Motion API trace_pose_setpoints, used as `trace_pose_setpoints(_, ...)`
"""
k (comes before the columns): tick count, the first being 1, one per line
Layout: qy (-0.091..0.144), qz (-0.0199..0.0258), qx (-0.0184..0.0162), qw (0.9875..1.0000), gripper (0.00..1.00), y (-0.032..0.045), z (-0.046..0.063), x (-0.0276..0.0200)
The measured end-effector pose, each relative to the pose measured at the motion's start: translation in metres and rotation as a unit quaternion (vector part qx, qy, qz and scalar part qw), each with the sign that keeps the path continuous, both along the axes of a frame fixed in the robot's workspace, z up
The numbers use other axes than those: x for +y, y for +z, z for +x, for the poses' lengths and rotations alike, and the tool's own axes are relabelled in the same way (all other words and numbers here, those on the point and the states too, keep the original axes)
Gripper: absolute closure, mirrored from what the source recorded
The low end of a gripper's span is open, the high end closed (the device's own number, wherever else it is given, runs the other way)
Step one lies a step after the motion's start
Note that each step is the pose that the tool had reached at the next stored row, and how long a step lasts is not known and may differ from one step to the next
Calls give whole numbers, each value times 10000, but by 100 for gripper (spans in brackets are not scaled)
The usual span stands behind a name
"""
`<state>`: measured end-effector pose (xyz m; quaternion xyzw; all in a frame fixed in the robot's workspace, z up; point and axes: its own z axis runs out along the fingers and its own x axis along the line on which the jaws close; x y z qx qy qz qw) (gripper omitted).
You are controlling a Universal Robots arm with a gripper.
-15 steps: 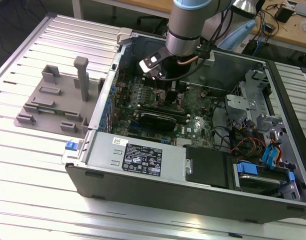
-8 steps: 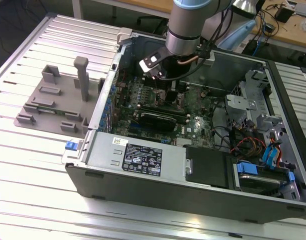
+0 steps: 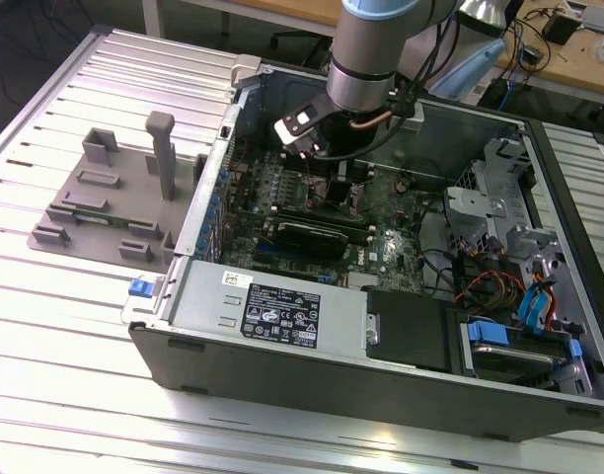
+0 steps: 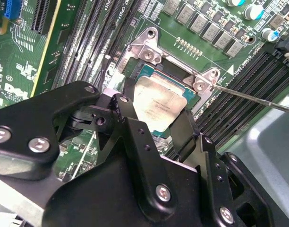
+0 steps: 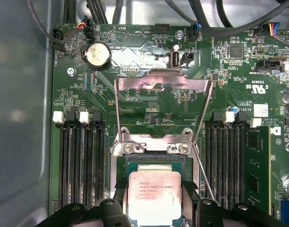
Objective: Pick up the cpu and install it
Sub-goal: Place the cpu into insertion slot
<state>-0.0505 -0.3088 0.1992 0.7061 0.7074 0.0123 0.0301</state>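
Inside an open computer case [image 3: 282, 316] lying on a slatted tabletop [image 3: 65, 346], the robot arm [image 3: 366, 59] reaches down to the motherboard [image 5: 149, 61], its jaws drawn in to the width of the cpu [image 5: 155, 196], with one black finger [image 4: 130, 127] against each of two opposite edges. The chip sits in or just over the socket [image 5: 154, 149], between the banks of memory slots [image 5: 80, 165]; whether it is fully bedded cannot be told. The hinged load plate [image 5: 163, 85] stands open behind the socket, and the thin retaining lever [image 4: 258, 99] is swung out to one side. Seating appears to be the step in hand, and it calls for care: the chip should be kept level and square to the socket's edges, brought straight down without sliding, and kept clear of the lever. The cpu is a small, flat square with a dull silver top bearing fine print, framed by a narrow green rim.
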Motion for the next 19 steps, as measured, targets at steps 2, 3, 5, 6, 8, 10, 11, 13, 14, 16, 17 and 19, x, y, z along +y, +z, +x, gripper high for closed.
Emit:
trace_pose_setpoints(2,0,0,0,10000,46,0,3,-3)
trace_pose_setpoints(3,0,0,0,10000,46,0,4,-6)
trace_pose_setpoints(5,0,0,0,10000,46,0,5,-8)
trace_pose_setpoints(6,1,0,0,10000,46,0,7,-11)
trace_pose_setpoints(8,-1,0,0,10000,46,0,7,-13)
trace_pose_setpoints(10,-1,0,0,10000,46,0,8,-17)
trace_pose_setpoints(11,-3,0,0,10000,46,0,8,-19)
trace_pose_setpoints(13,-4,0,0,10000,46,0,8,-19)
trace_pose_setpoints(14,-4,0,0,10000,46,0,8,-21)
trace_pose_setpoints(16,-3,0,0,10000,46,0,10,-22)
trace_pose_setpoints(17,-2,0,0,10000,46,0,14,-23)
trace_pose_setpoints(19,-4,0,0,10000,46,0,19,-23)
